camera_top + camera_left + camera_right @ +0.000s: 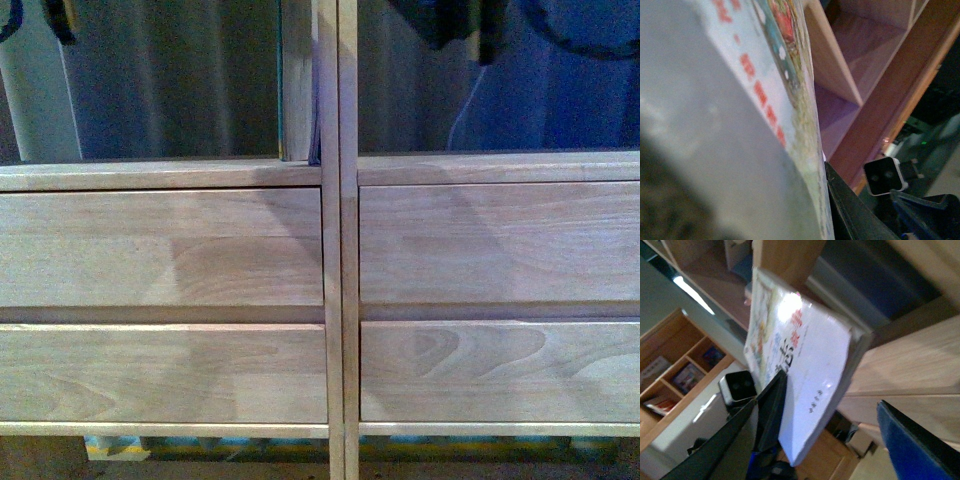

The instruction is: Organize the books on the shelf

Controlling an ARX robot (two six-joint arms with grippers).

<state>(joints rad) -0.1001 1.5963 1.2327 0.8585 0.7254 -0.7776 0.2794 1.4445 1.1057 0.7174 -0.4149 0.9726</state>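
Books need to go on the shelf (pixel 160 250), and a thin white book (pixel 810 355) with red and dark print is up in the air right in front of it. No table shows, so I can only place it by the shelf: it hangs close to a wood post and the drawer fronts (pixel 500 240).

The right pincer (pixel 832 390) is open. The book sits between its two fingers. It touches the dark finger (pixel 771 410), but there is a clear gap to the blue finger (pixel 912 440). The left pincer (pixel 837 200) is just as near. One finger of it lies flat on the book's cover. Its other finger is hidden, so I cannot tell if it is closed. I think it is the one holding the book, since the right one is not squeezing.

The book stands on its thin edge. Its long side runs away from both wrists, toward the shelf. Past its far edge, the left wrist view shows an open bay (pixel 850 55). So I think the book should slide in thin edge first, straight ahead.
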